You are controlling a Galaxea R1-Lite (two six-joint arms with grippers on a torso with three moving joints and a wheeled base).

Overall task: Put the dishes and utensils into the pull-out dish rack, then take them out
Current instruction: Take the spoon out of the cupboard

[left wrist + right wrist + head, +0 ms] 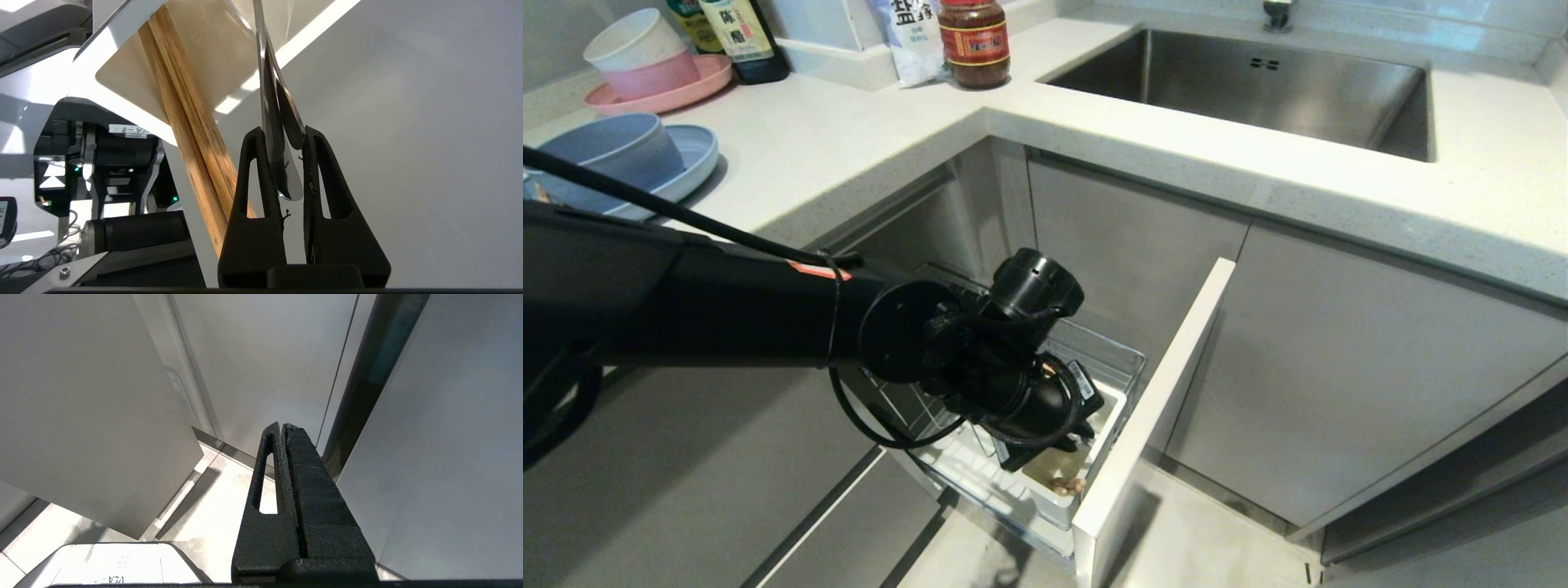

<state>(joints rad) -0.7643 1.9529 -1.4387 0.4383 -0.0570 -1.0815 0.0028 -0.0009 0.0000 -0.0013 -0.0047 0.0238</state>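
Countertop plate [690, 159] holds blue-grey bowl [613, 155].

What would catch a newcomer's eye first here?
The black left gripper reaches down into the pulled-out chrome wire dish rack below the counter, pinching silver metal utensil handles beside the light wooden chopsticks. On the counter at left, a blue-grey bowl sits on a light-blue plate.

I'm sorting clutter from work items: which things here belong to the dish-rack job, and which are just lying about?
Job:
- pull-out dish rack
- metal utensil handles in the left gripper
- chopsticks
- blue bowl
- blue plate
- pink plate with stacked bowls

Lying about:
- sauce jar
- bottles
- sink
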